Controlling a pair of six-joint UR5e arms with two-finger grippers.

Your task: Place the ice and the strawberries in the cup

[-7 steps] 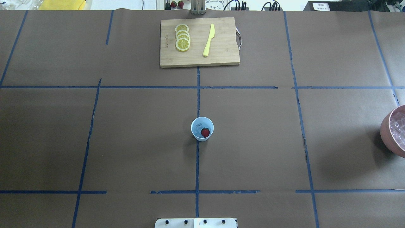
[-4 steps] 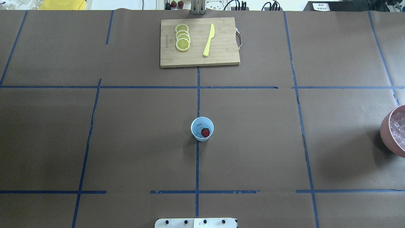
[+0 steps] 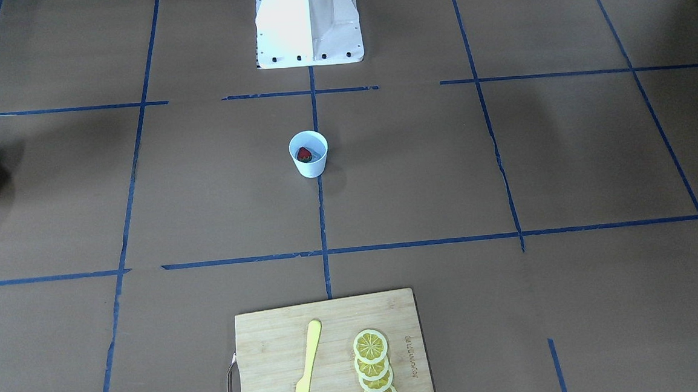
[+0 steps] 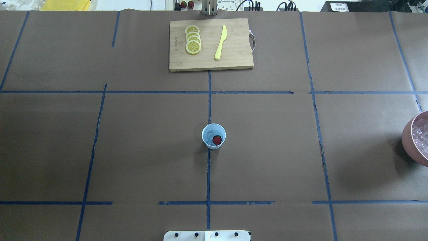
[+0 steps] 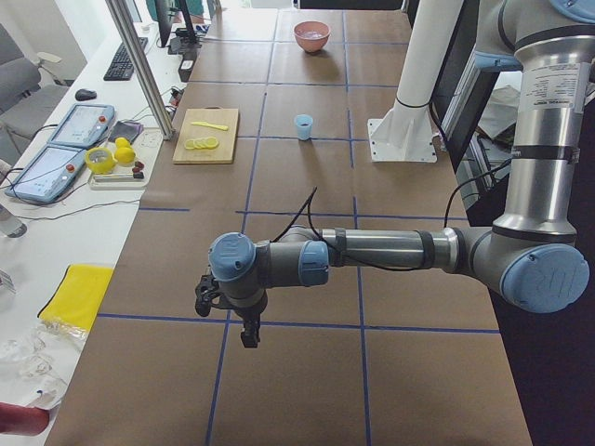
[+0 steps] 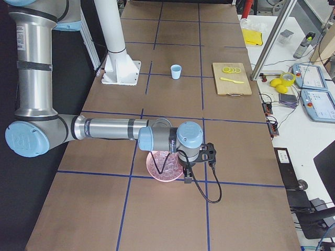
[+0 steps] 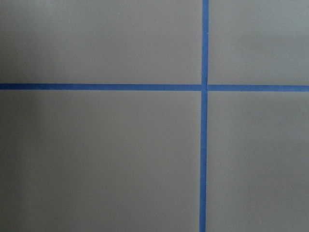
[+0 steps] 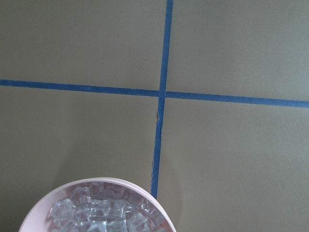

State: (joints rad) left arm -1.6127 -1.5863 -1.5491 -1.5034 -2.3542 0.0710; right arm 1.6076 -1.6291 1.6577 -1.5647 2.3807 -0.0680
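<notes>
The small white cup [image 4: 213,136] stands at the table's middle; it also shows in the front view [image 3: 309,156]. Inside it lie a red strawberry [image 4: 217,140] and a clear ice cube [image 4: 209,135]. More ice [image 8: 101,212] fills the pink bowl [image 8: 96,181] at the table's right edge [image 4: 409,137]. My left gripper [image 5: 249,333] hangs over bare table far left of the cup, seen only in the left side view. My right gripper [image 6: 187,177] hangs over the pink bowl [image 6: 157,168], seen only in the right side view. I cannot tell whether either is open.
A wooden cutting board [image 4: 234,57] at the far middle carries several lemon slices [image 4: 193,40] and a yellow knife [image 4: 220,43]. The white robot base [image 3: 308,23] stands at the near edge. Blue tape lines cross the brown table cover.
</notes>
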